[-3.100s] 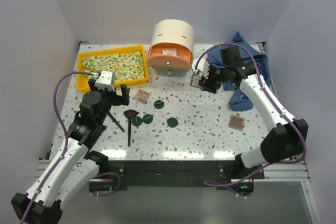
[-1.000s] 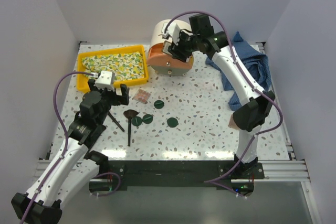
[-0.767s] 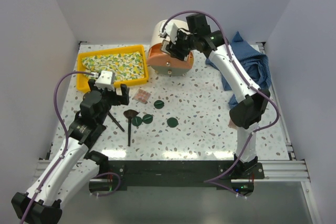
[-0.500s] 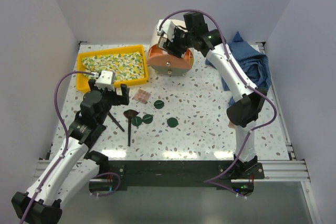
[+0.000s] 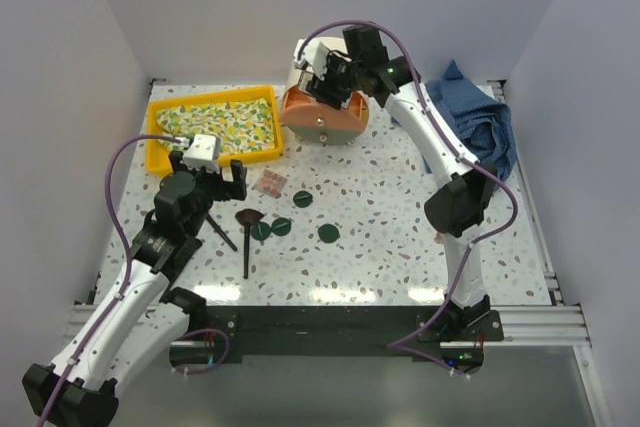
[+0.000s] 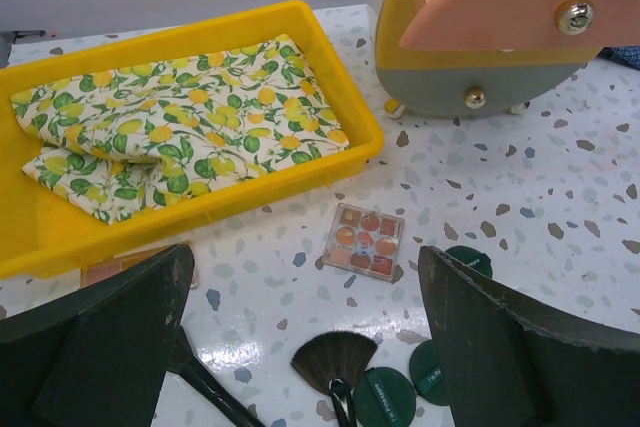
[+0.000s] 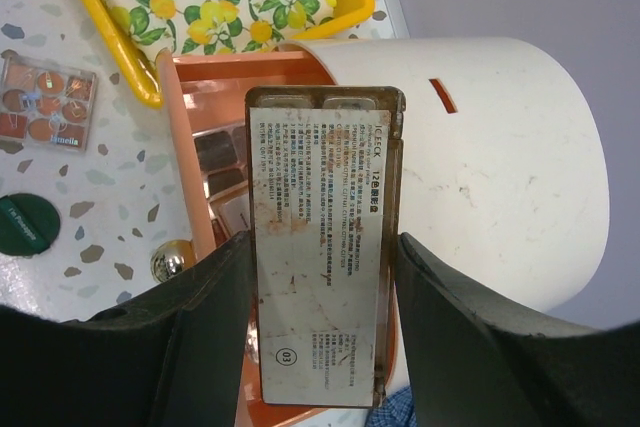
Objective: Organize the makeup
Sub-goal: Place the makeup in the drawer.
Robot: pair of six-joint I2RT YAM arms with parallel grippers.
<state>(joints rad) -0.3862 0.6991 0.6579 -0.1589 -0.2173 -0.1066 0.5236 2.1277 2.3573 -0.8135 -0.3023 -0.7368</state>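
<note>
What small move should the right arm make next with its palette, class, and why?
Probably lower the palette into the open orange drawer of the round white case: the right pincer holds it directly over that drawer, not yet inside.

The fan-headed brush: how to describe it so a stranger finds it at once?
Start at the yellow tray at the table's far left. In front of it, on the tabletop, lie green discs and two thin dark brushes. The fan-headed brush is the one beside the discs, its bristles spread in a fan.
</note>
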